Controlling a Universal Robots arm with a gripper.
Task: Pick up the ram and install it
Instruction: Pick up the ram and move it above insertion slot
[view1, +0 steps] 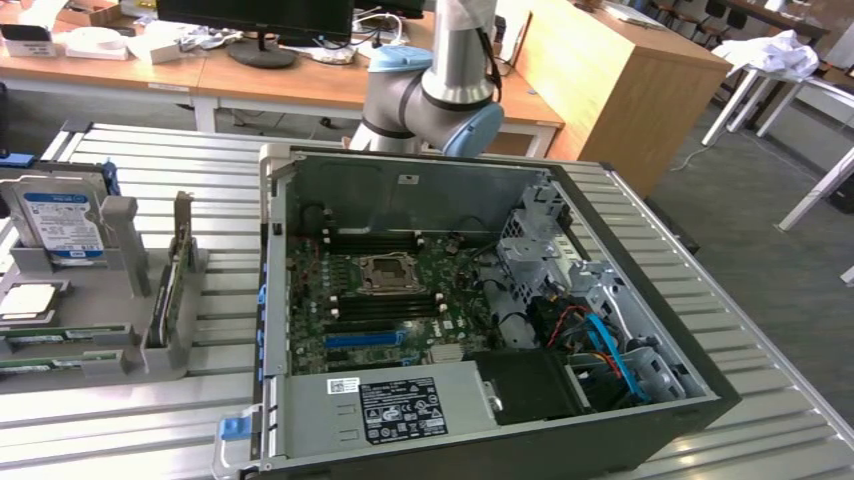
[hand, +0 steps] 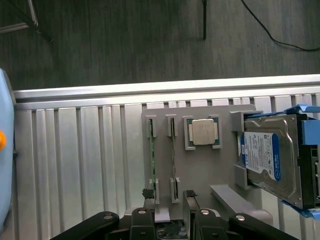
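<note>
Jaws part open, nothing between them, black fingers (hand: 190, 205) poised over one end of the grey holder (hand: 200, 170) in the wrist view. Ram (hand: 151, 155) on edge in the holder's outermost slot, farthest from the hard drive (hand: 270, 152), a sliver of green face on show. Long axis along the holder's slots, aimed straight at the jaws: near end close by one finger, far end well away. Second slot just beside it, on the side of the processor chip (hand: 203, 132), with a thin dark strip on edge; cannot tell what. Midline of the jaws seemingly nearer that second slot than the ram's, judged from this angle alone. Gap of the jaws set across the stick's thin side, apt for a pinch on its two faces.

Exterior view next: holder (view1: 100, 320) on the ribbed bench (view1: 747, 420), just beside the open computer case (view1: 274, 300), toward the exterior view's left. Ram (view1: 54, 362) a thin green strip at the holder's end farthest from the hard drive (view1: 60, 225), long axis running toward the case. Motherboard (view1: 387, 310) inside the case, well apart from the holder. Arm (view1: 441, 90) rising behind the case, away from the holder.
</note>
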